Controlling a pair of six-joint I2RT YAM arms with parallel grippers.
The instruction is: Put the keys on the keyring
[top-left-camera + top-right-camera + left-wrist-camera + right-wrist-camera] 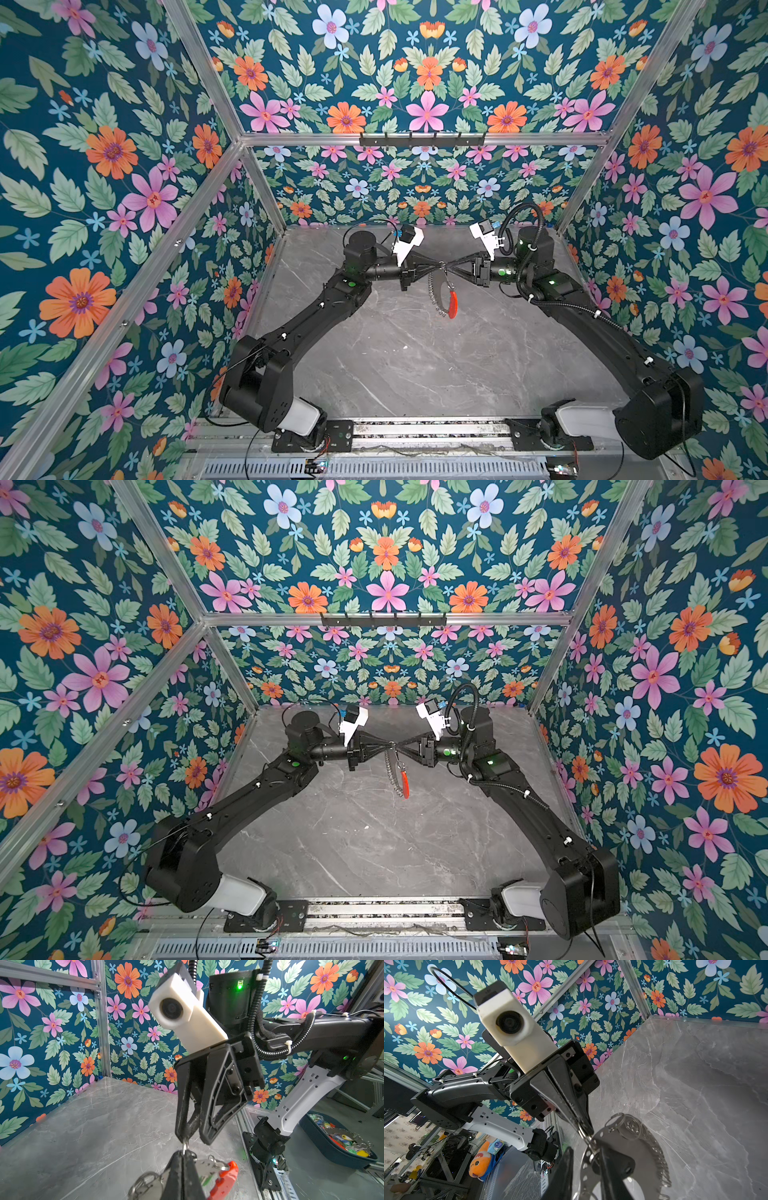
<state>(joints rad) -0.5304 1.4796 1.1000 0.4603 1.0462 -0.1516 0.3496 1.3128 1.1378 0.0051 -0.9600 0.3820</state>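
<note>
Here the two arms meet tip to tip above the middle of the grey marble table (395,365), and the keyring (433,291) hangs from that meeting point, clear of the tabletop.

The left claw (439,264) is pressed together on the keyring. In the left wrist view its fingers (176,1169) lie flat against each other with one small silver ring (185,1145) poking out past their tips, and the flat hoop sits just behind them.

The right claw (448,264) comes in from the opposite side. Its jaws stand a little apart. One finger (183,1126) touches the top of that small ring, and in the right wrist view the hoop's perforated edge lies between the two fingers. I cannot tell whether they press on it.

In both top views the keyring is seen almost edge-on, as a narrow crescent. Its long axis runs from the pinched top end straight down toward the tabletop. The fringe of small rings (388,771) lines the edge on the left arm's side. The red-orange arc (452,303) sits at the low end, on the right arm's side. In the right wrist view the hoop's broad grey face (650,1147) is turned to the camera, with the rings bristling along its outer rim.

A green scrap (204,1180) shows against the hoop beside the left claw's fingers, too blurred to name or read.
</note>
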